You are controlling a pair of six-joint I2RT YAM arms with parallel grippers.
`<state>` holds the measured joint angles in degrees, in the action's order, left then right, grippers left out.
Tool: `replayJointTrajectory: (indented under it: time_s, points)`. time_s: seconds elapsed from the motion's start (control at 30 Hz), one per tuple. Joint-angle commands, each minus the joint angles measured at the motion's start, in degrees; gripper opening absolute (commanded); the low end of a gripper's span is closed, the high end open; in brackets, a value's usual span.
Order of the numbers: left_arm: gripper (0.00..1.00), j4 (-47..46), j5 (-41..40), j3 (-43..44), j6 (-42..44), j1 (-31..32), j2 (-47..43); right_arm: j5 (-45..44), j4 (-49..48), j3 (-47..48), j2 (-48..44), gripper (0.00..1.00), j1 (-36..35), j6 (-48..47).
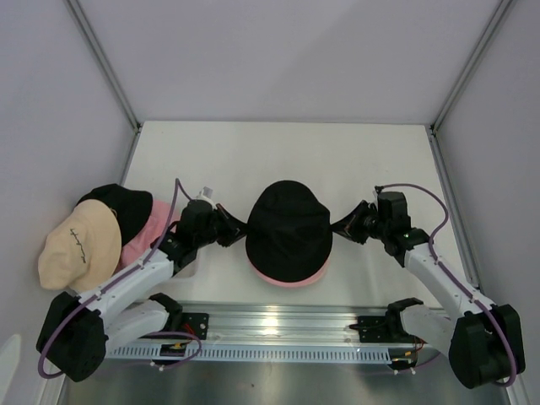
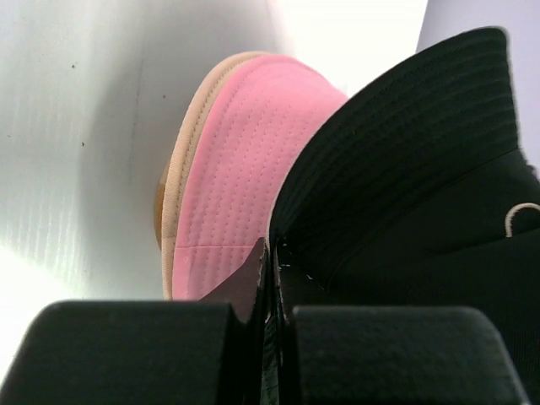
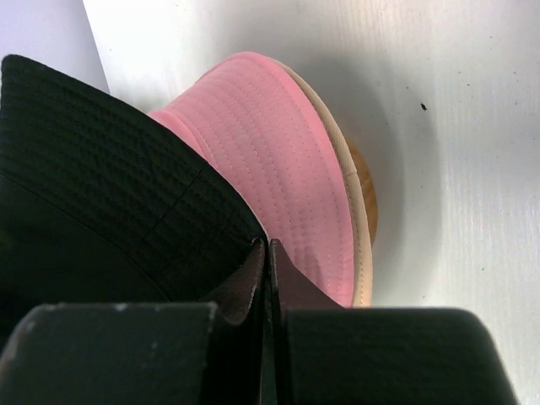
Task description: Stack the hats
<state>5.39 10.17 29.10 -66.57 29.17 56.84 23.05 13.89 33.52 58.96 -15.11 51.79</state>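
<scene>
The desk (image 1: 278, 152) is a plain white surface, closed in on three sides by pale walls (image 1: 278, 59) with metal frame posts (image 1: 105, 63) running up the back corners. A ridged aluminium rail (image 1: 278, 325) lies along the near edge between the two arm bases.

From above, five hats show: two black, two pink and one cream-beige. One black hat (image 1: 287, 224) sits at the middle of the desk, over a pink hat (image 1: 291, 279) whose brim peeks out along the near side. In the wrist views a cream-beige rim (image 2: 181, 160) lies just under that pink brim, though I cannot tell if it is a sixth hat, and below it is a bit of the wooden stand (image 3: 367, 190). The other three lie in a heap at the left edge: the cream-beige hat (image 1: 80, 245) nearest, with thin dark script across it, the second black hat (image 1: 118, 204) behind it and the second pink hat (image 1: 145, 229) to their right.

The middle black hat faces crown up. Its brim is drawn out to a point on each side, but its long axis runs front to back across the desk.

The left hand (image 1: 232, 229) is clenched on the left tip of that brim, and the right hand (image 1: 344, 226) on the right tip.
</scene>
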Motion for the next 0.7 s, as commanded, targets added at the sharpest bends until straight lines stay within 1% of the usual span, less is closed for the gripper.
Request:
replayJointTrajectory:
  time_s: [0.0,0.2,0.33,0.43,0.47,0.57,0.6,0.63,0.67]
  points:
    - [0.01,13.1,-8.1,-1.5,2.4,2.0,3.4,-6.4,7.8,-3.4,2.6,0.0,-0.1,-6.0]
    - [0.01,16.9,-9.6,-3.6,1.4,2.9,2.1,-8.7,11.2,-2.6,5.5,0.0,-2.4,-9.5]
    - [0.01,19.1,-9.9,-6.2,2.2,3.2,-2.9,-9.7,13.3,-2.8,5.8,0.0,-3.5,-10.9]
    - [0.01,18.2,-9.9,-7.8,5.8,3.2,-5.5,-10.2,14.6,-2.5,3.8,0.0,-3.8,-11.8]
    - [0.01,17.6,-9.7,-8.4,8.4,3.1,-7.2,-10.1,14.8,-2.2,3.3,0.0,-3.8,-12.2]
    - [0.01,15.4,-8.1,-8.0,12.8,3.1,-10.2,-9.5,16.8,-0.4,0.7,0.0,-3.9,-12.9]
    - [0.02,15.1,-8.1,-7.7,13.5,3.2,-10.9,-9.4,17.7,0.2,-0.5,0.0,-3.8,-13.4]
    - [0.05,14.8,-8.1,-7.5,15.2,3.2,-11.4,-9.6,18.3,1.4,-1.2,0.0,-3.8,-13.6]
    - [0.12,14.7,-8.2,-6.2,16.1,3.1,-12.4,-9.8,18.7,1.9,-1.9,0.0,-3.9,-13.9]
